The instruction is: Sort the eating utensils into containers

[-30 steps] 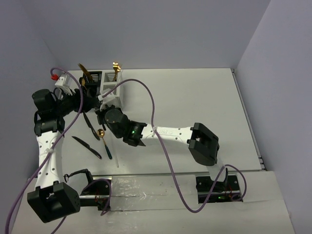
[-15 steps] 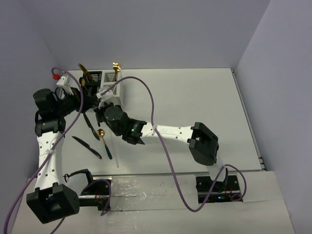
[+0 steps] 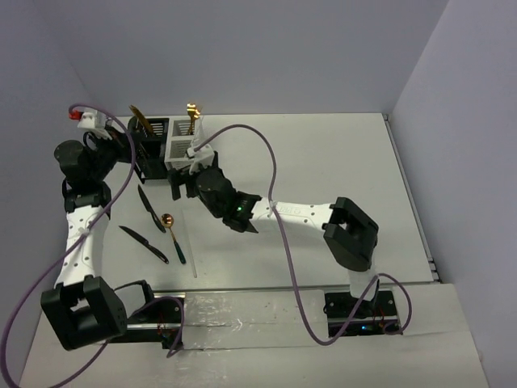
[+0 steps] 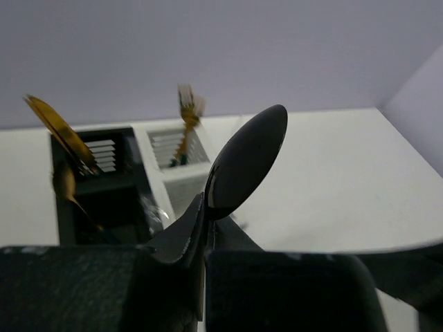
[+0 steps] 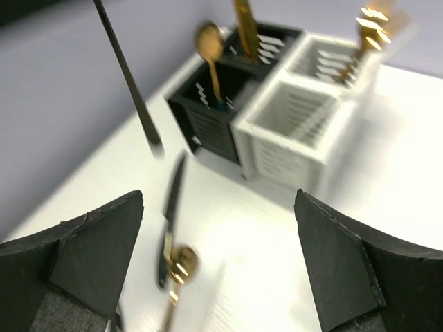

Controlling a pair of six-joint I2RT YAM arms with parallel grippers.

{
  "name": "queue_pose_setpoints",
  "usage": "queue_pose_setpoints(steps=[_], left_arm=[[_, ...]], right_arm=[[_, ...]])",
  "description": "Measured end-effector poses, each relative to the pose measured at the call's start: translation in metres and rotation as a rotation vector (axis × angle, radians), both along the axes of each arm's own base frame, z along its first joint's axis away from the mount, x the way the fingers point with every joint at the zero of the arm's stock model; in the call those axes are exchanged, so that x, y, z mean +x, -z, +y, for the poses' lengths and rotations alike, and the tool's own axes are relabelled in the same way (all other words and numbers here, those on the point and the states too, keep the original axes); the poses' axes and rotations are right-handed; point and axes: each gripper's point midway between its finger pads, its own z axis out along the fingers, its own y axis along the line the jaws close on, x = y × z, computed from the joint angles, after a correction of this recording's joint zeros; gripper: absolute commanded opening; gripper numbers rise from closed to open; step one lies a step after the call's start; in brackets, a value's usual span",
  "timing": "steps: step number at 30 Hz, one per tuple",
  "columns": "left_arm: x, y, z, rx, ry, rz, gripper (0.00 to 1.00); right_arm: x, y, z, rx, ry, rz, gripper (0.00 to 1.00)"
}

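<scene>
Beside the black caddy, the left arm stands raised, left gripper jaws clamped on the neck of an all-black spoon, glossy bowl up. Opposite, the right gripper faces the white caddy, jaws wide, empty. Grip is clear only in left wrist view; top view does not resolve it

Left pincer and black spoon higher, right pincer rightward.

Overhead view, two close wrist views; caddies common to all.
</scene>
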Motion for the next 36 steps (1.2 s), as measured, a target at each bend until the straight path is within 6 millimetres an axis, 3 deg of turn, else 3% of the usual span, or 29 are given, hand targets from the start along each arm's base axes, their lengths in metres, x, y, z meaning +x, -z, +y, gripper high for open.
queue_pose_setpoints(steps=[3,6,12,19,23,27,32,36], left_arm=[[0.026,-0.011,0.018,0.008,-0.087,-0.090,0.00],[0.055,-0.016,0.037,0.011,-0.168,-0.178,0.00],[0.111,0.015,0.058,0.013,-0.257,-0.191,0.00],[0.156,0.039,0.071,0.031,-0.287,-0.190,0.00],[0.163,0.056,0.072,0.021,-0.285,-0.166,0.02],[0.158,0.070,0.070,-0.010,-0.287,-0.135,0.34],[0.143,0.099,0.067,-0.057,-0.300,-0.059,0.40],[0.129,0.093,0.071,-0.079,-0.344,-0.045,0.47]], right_arm=[[-0.006,0.014,-0.026,-0.040,0.026,0.008,0.97],[-0.018,0.013,-0.052,-0.030,0.037,-0.001,0.97],[-0.033,0.000,-0.084,0.040,0.044,-0.018,0.96],[-0.042,0.021,-0.097,0.036,0.044,0.024,0.96],[-0.044,0.027,-0.100,0.033,0.045,0.041,0.96],[-0.045,0.025,-0.103,0.039,0.047,0.042,0.96],[-0.046,0.020,-0.106,0.048,0.050,0.041,0.96],[-0.049,0.018,-0.111,0.054,0.048,0.046,0.96]])
